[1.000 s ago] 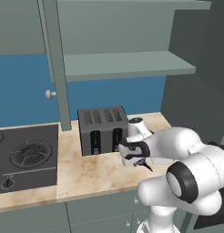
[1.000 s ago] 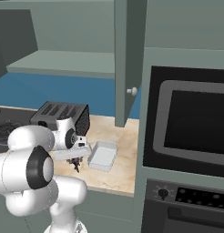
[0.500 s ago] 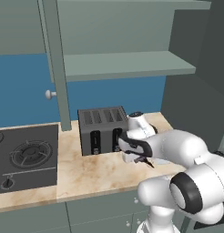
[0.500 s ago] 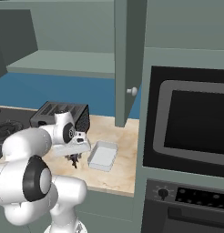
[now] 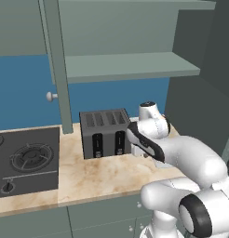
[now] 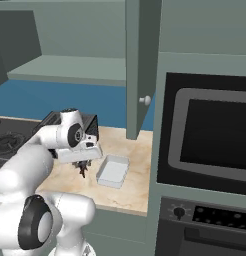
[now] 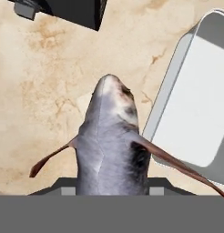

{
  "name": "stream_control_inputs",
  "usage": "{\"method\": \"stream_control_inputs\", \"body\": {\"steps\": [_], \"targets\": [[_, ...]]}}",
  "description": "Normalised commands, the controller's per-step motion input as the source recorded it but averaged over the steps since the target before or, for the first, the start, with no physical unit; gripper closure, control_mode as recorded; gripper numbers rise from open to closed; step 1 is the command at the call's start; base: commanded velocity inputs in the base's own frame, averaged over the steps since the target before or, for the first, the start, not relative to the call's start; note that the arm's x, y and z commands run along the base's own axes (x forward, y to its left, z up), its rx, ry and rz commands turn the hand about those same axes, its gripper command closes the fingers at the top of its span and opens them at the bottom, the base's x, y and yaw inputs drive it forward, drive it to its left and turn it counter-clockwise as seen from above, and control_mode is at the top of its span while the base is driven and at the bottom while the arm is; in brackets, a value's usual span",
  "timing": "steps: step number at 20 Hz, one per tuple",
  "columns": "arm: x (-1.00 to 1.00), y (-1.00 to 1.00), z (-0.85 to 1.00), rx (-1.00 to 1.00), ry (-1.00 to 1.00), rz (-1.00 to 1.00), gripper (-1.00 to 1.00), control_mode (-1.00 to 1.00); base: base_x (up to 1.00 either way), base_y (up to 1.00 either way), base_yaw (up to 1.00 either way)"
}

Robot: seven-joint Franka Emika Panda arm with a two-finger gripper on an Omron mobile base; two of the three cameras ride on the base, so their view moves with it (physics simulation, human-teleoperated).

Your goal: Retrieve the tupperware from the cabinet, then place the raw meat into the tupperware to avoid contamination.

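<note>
While raw meat (image 7: 111, 145), grey fish-like lump with thin brown fins, is seen between finger tips in hand view, gripper (image 6: 83, 167) is partly closed around it, held above marbled counter (image 6: 130, 185). Meat is hung just beside white tupperware (image 6: 113, 171), not over it. Tupperware is set on counter right of toaster (image 5: 105, 132). Cabinet (image 5: 130, 65) doors are stood open, shelf bare

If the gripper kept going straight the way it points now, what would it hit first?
Probably the bare counter just beside the tupperware; the raw meat it holds would touch first.
</note>
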Motion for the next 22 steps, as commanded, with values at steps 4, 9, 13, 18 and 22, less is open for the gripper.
{"method": "stream_control_inputs", "body": {"steps": [4,9,13,18,22], "targets": [[-0.05,-0.28,0.64,0.04,0.01,-0.04,1.0,-1.0,0.0,0.0,0.0],[0.0,-0.49,0.22,0.01,0.01,-0.1,1.0,-1.0,0.0,0.0,0.0],[-0.03,-0.55,0.01,0.0,-0.03,-0.11,1.0,-1.0,0.0,0.0,0.0],[0.14,-0.45,0.04,0.03,0.0,-0.05,1.0,-1.0,0.0,0.0,0.0],[0.49,-0.01,-0.03,0.03,-0.03,0.0,1.0,-1.0,0.0,0.0,0.0]]}}
